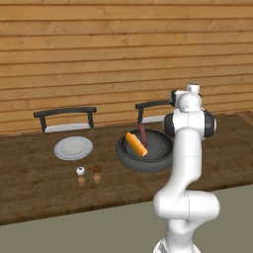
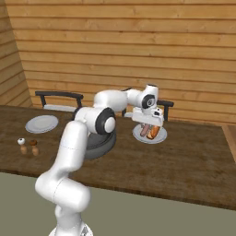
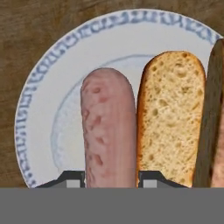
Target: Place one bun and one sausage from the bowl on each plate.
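Landmark: the wide shallow dark grey-black bowl (image 1: 145, 150) with a thick rim, mid-table on the brown wooden table (image 1: 34, 183).

Pale pink mottled sausage (image 3: 108, 127) sits between the two dark fingertips (image 3: 70, 178) of the gripper (image 3: 109, 179), jaws at a narrow gap closed on it. Hand view: its long axis runs along the gripper, rounded free end pointing away from the hand, over a light grey plate (image 3: 48, 78) with a blue-flecked rim. Right base view: this plate (image 2: 138, 135) lies right of the bowl, and the sausage lies roughly level under the white gripper, close to the plate; contact not clear.

Just beside that sausage, on its right in the hand view, a golden-brown split bun (image 3: 173, 118), crumb face showing, long axis parallel to the sausage, sides touching or nearly so.

Near side of the bowl, toward its left: small white-topped shaker (image 1: 81, 175) and brown-topped shaker (image 1: 97, 174), side by side, upright.

Inside the bowl: an orange-tan bun (image 1: 136, 144) lying diagonally and a dark reddish sausage (image 1: 143, 134) beside it, leaning toward the far rim.

Left of the bowl: second light grey plate (image 1: 73, 147), bare.

Beyond the bowl: two dark-framed chairs (image 1: 65, 118) at the far table edge, then a horizontal wood-plank wall (image 1: 99, 49).
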